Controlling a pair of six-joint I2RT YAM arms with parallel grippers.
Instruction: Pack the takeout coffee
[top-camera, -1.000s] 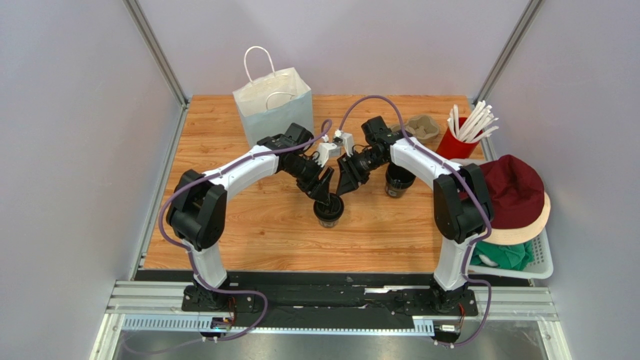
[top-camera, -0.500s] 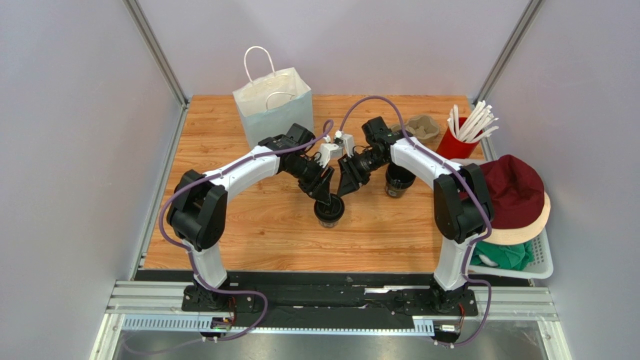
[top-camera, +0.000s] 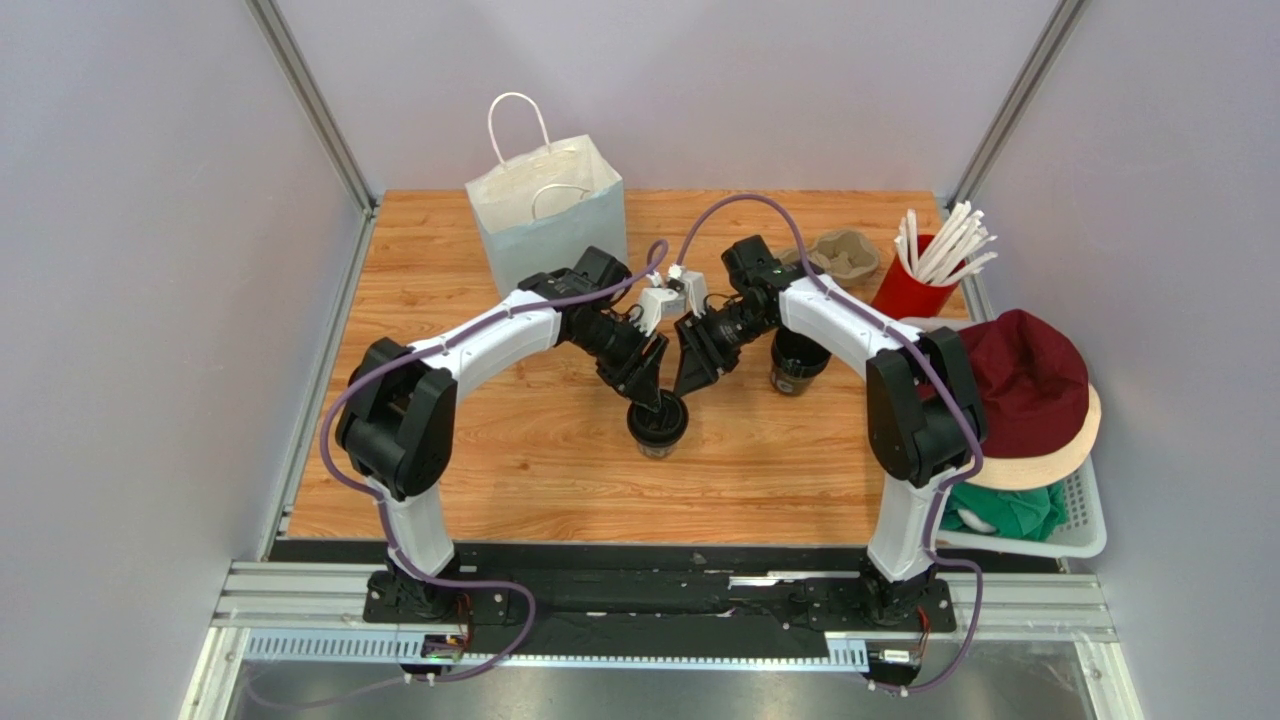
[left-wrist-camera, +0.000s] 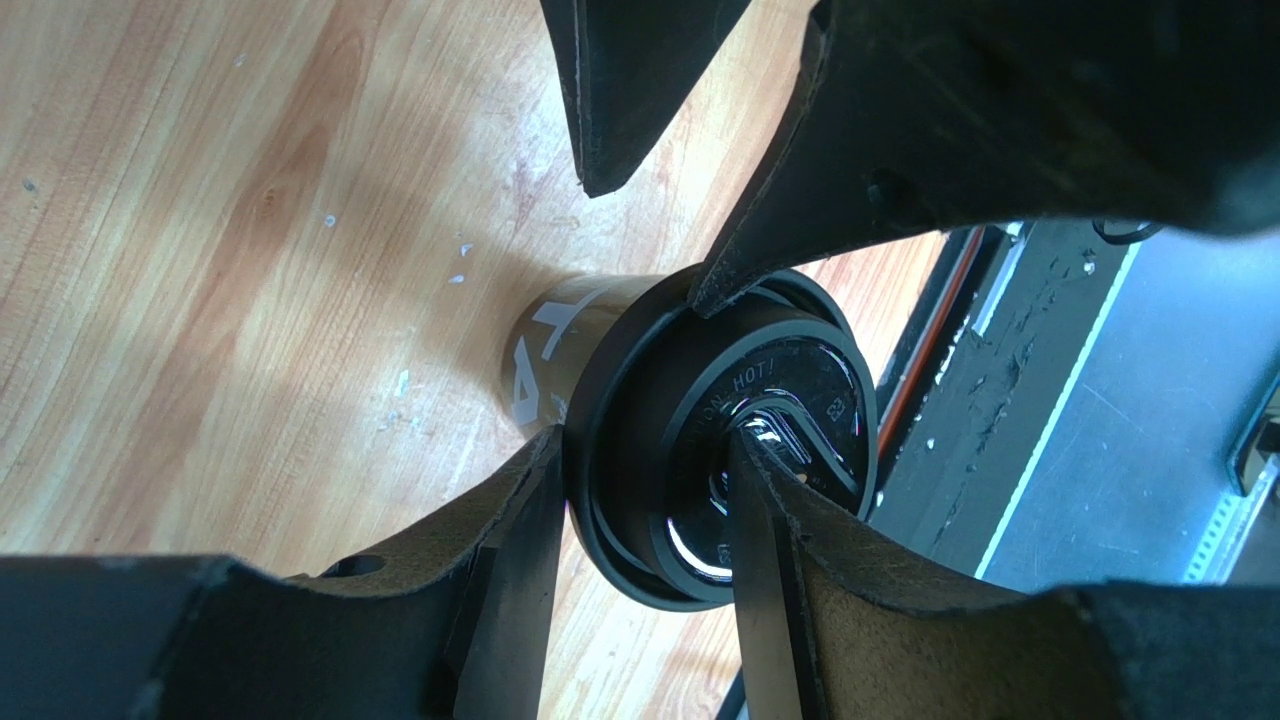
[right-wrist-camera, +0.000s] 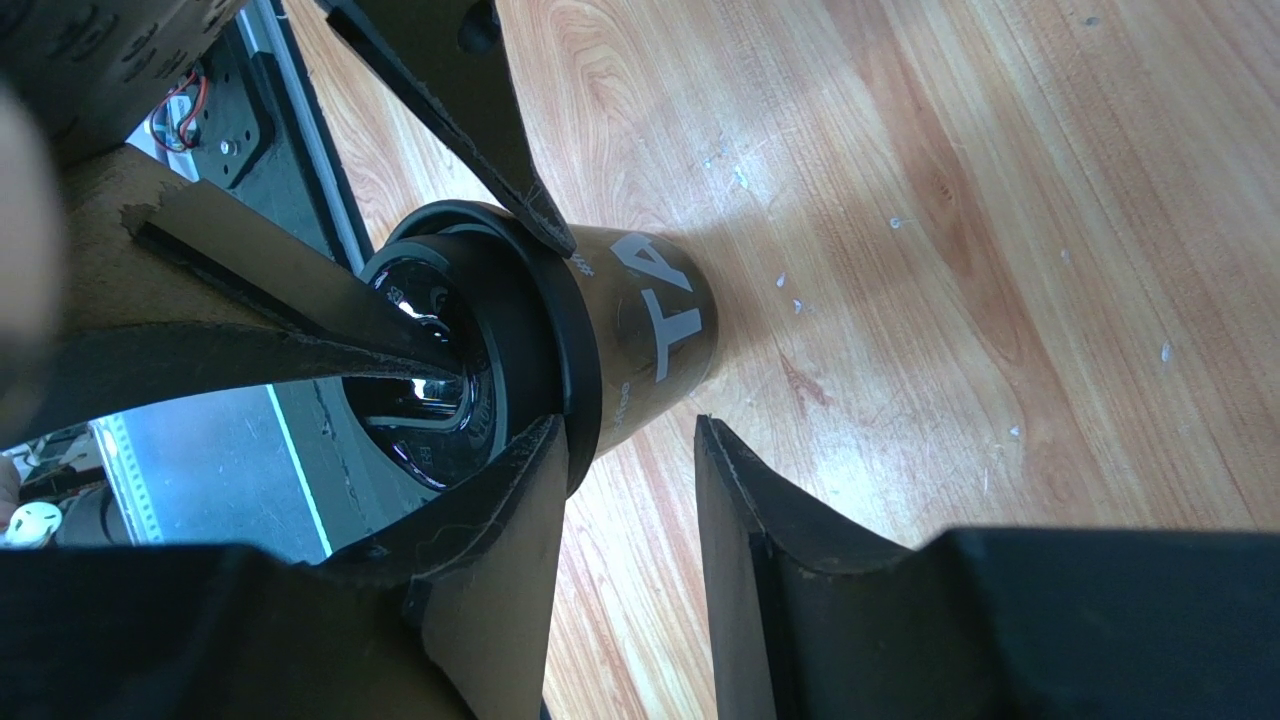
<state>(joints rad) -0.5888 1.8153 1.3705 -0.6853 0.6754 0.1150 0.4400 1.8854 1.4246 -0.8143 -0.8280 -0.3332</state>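
Note:
The takeout coffee (top-camera: 657, 428), a small black lidded cup with white lettering (right-wrist-camera: 661, 308), stands on the wooden table between both arms. My left gripper (left-wrist-camera: 646, 450) is partly closed on its lid: one finger (left-wrist-camera: 504, 548) presses the outside of the rim and the other (left-wrist-camera: 781, 525) lies on the lid's top. In the top view the left gripper (top-camera: 649, 393) comes down on the cup from the back left. My right gripper (right-wrist-camera: 627, 428) is open; its left finger (right-wrist-camera: 496, 510) touches the lid rim, and its right finger (right-wrist-camera: 766, 570) hangs free over bare wood beside the cup.
A second black cup (top-camera: 796, 360) stands right of the right gripper. A white paper bag (top-camera: 544, 210) stands open at the back left. A brown pulp cup carrier (top-camera: 845, 255) and a red cup of straws (top-camera: 920, 278) sit at the back right. A white basket (top-camera: 1074, 525) of hats flanks the table's right edge.
My left gripper's jaws have closed in onto the lid rim. Both arms and the cup have barely shifted.

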